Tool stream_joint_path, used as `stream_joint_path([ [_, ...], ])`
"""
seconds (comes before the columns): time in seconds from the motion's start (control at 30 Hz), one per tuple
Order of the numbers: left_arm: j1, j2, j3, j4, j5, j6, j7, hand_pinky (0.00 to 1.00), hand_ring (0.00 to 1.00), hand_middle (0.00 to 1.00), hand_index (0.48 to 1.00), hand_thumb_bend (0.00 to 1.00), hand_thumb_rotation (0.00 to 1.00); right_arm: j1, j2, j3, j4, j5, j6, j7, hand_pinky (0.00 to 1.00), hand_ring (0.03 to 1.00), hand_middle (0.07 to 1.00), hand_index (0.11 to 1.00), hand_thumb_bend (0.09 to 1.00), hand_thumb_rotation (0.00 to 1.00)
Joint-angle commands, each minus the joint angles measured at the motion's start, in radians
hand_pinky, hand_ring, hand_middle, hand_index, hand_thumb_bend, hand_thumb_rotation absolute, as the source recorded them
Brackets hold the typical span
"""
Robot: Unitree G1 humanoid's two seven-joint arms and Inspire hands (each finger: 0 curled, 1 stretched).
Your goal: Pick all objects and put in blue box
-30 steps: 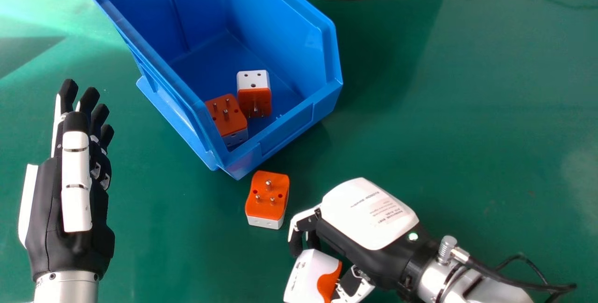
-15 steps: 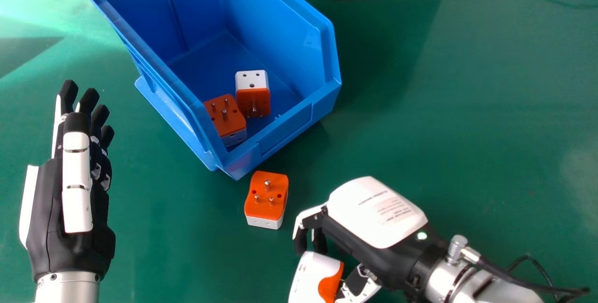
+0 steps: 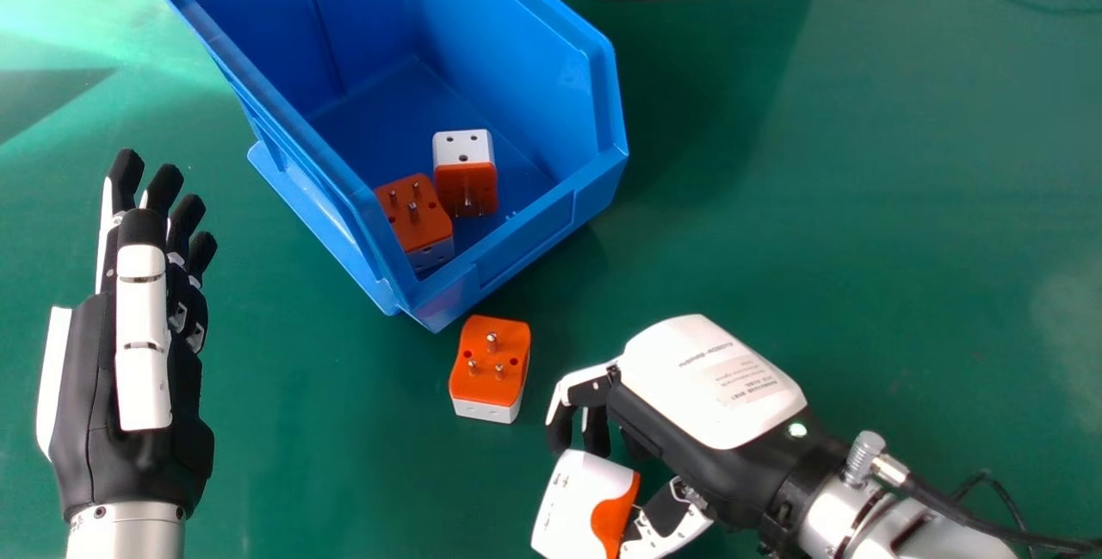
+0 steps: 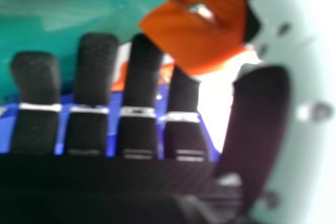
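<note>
Plug adapter (image 3: 502,380) on glossy green tabletop (image 3: 818,240)

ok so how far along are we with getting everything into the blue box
Done: two plug adapters lie inside the blue box. In hand: the held adapter, between the right hand's thumb and fingers, outside the box. Left: that one, plus the loose adapter on the table.
</note>
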Motion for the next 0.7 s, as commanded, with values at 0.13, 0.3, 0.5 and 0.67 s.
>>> stream_joint_path([
  [0.13,-0.002,0.008,0.005,-0.021,0.011,-0.017,0.000,0.99,0.98,0.99,1.000,0.46,0.93,-0.008,0.004,-0.006,-0.017,0.015,-0.014,-0.014,0.23,0.357,0.454,0.556,0.497,0.00],
  [0.3,-0.003,0.011,0.004,-0.022,0.006,-0.014,-0.006,0.98,0.97,0.99,1.000,0.47,0.92,-0.005,0.005,-0.013,-0.047,0.013,0.003,0.002,0.23,0.357,0.454,0.555,0.497,0.00],
  [0.5,-0.004,0.011,0.005,-0.022,0.008,-0.009,-0.003,0.99,0.98,0.99,1.000,0.47,0.92,-0.003,0.006,-0.027,-0.082,0.031,-0.006,0.006,0.23,0.357,0.451,0.555,0.497,0.00],
  [0.67,-0.002,0.013,0.005,-0.026,0.010,-0.008,-0.004,0.99,0.98,0.99,1.000,0.48,0.92,-0.004,0.007,-0.038,-0.106,0.031,-0.007,0.006,0.23,0.358,0.454,0.556,0.497,0.00],
])
